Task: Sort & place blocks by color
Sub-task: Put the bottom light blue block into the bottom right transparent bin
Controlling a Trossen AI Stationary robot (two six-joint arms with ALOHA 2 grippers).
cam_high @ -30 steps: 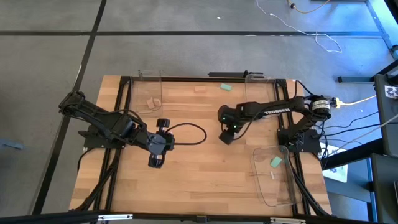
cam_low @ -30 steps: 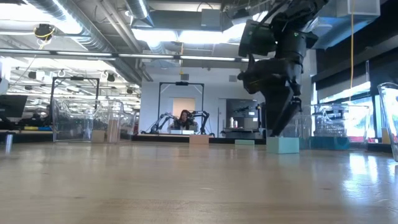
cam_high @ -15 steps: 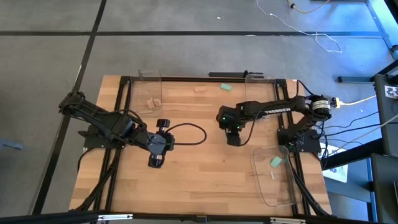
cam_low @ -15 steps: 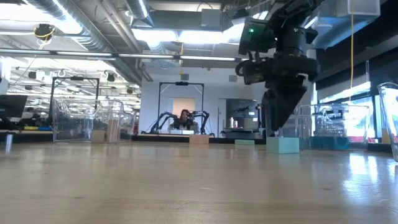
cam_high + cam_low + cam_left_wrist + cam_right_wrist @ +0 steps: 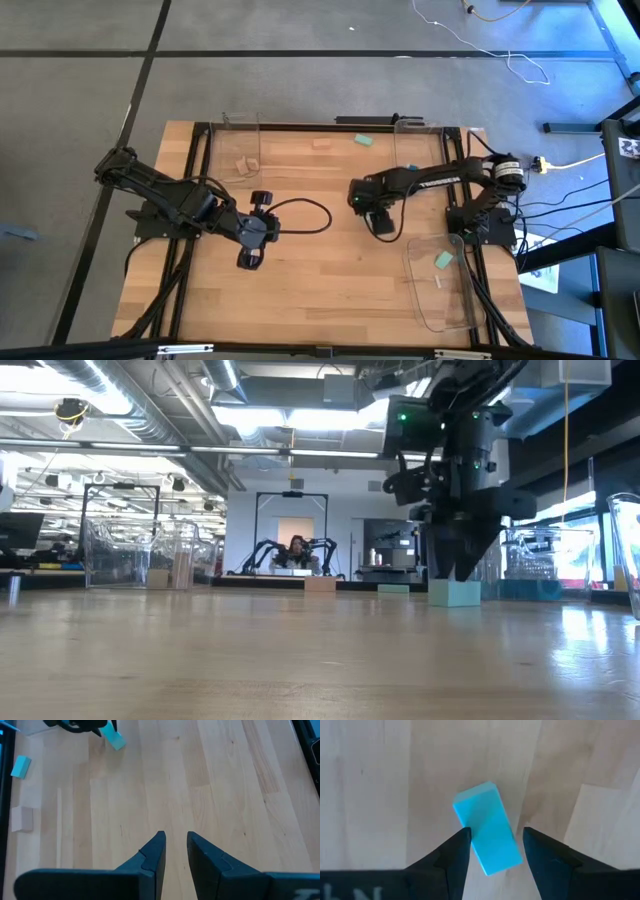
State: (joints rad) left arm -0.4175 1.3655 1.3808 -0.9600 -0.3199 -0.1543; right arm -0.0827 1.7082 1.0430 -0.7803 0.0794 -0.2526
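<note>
Blocks are lying scattered across the wooden table (image 5: 300,290), and one mint green block (image 5: 487,827) is sitting on the bare wood directly beneath the right gripper (image 5: 492,847), near the table's middle. In the right wrist view that gripper's two fingers (image 5: 451,857) are straddling the mint green block, one on each side of its near end, with a sliver of space showing on either side (so the jaws are spread around it rather than pinching it). The block is lying flat and turned at a slant to the fingers. In the low view the right gripper (image 5: 455,565) is pointing straight down with its tips just at the tabletop, the same block (image 5: 454,593) showing right beside them.

A mint green block (image 5: 364,140) and a tan wood block (image 5: 321,143) are resting near the table's far edge, well apart from the right gripper. Another tan block (image 5: 243,164) is sitting inside the clear tray (image 5: 226,150) at the far-left part of the table. A mint green block (image 5: 444,260) is lying in the clear tray (image 5: 415,295) on the table's near-right side, next to a thin pale stick (image 5: 436,281).

The left gripper (image 5: 175,851) is waiting over bare wood left of the table's centre, its fingers standing slightly apart with nothing between them.
</note>
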